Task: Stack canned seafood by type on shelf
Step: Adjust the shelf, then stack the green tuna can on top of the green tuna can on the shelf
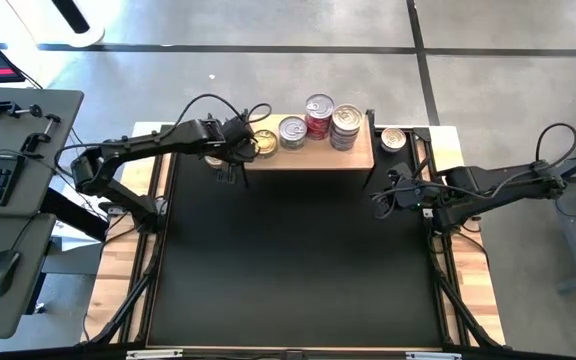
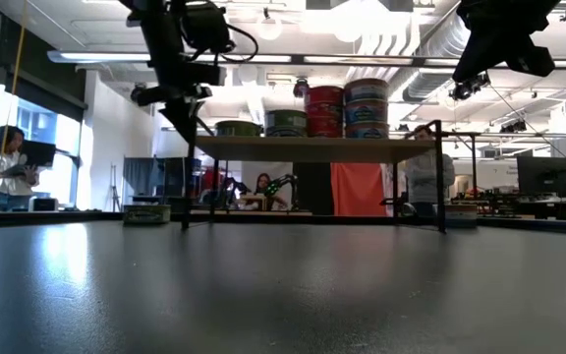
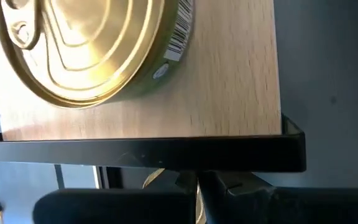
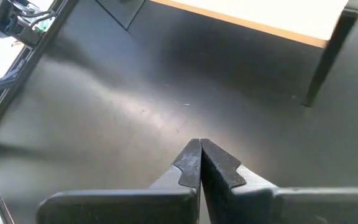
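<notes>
From above, the wooden shelf (image 1: 308,152) stands along the far edge of the black mat (image 1: 298,260), with round flat tins on it: a gold-lidded tin (image 1: 265,142) near its left end, a silver-lidded one (image 1: 292,131) beside it, then a red stack (image 1: 319,113) and a bluish stack (image 1: 347,125). One more tin (image 1: 393,139) sits off the shelf's right end on the bench. The level view shows the shelf's thin black legs (image 2: 439,177) and the stacks standing taller than the single tins. The left gripper (image 1: 230,172) hangs at the shelf's front left corner, fingers pressed together; its wrist view shows the gold lid's ridged rings and the pale wood grain. The right gripper (image 4: 200,163) hovers over the mat's right edge, fingers pressed together
</notes>
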`<state>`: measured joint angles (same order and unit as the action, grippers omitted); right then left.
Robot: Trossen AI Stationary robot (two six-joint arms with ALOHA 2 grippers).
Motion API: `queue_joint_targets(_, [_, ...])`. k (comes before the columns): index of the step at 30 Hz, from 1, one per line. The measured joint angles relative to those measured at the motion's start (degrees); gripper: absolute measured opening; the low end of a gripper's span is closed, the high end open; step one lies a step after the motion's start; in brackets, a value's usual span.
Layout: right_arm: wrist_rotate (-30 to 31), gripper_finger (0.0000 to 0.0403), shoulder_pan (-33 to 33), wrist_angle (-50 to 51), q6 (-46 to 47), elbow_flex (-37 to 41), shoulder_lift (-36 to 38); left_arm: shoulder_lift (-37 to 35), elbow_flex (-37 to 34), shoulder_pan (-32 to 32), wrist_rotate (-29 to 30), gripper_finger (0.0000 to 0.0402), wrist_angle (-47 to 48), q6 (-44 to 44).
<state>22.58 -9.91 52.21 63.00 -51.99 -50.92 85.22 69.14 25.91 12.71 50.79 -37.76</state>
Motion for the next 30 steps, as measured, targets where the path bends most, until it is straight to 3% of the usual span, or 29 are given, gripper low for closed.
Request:
queue_joint_targets(7, [0.40, 0.0000, 0.00, -0.24, 0.02, 0.00, 0.00, -0.08, 0.11, -0.15, -0.32, 0.0000, -3.04, 2.75])
queue_joint_targets(10, [0.40, 0.0000, 0.00, -0.22, 1.13, 0.00, 0.00, -0.22, 0.77, 0.51, 4.36, 0.0000, 0.25, 6.11])
queue_joint_targets(14, [0.40, 0.0000, 0.00, -0.24, 1.46, -0.02, 0.00, -1.60, 1.51, 5.77, 5.05, 0.0000, 4.16, 10.87])
queue_joint_targets(21, [0.40, 0.0000, 0.00, -0.87, 1.49, -0.02, -0.01, -1.87, -1.74, 18.79, -4.53, 0.0000, 2.69, 10.02])
queue_joint_targets(30, [1.66, 0.0000, 0.19, -1.81, 1.49, -0.02, -0.09, 2.45, -8.50, 21.05, 0.91, 0.0000, 1.19, 12.91])
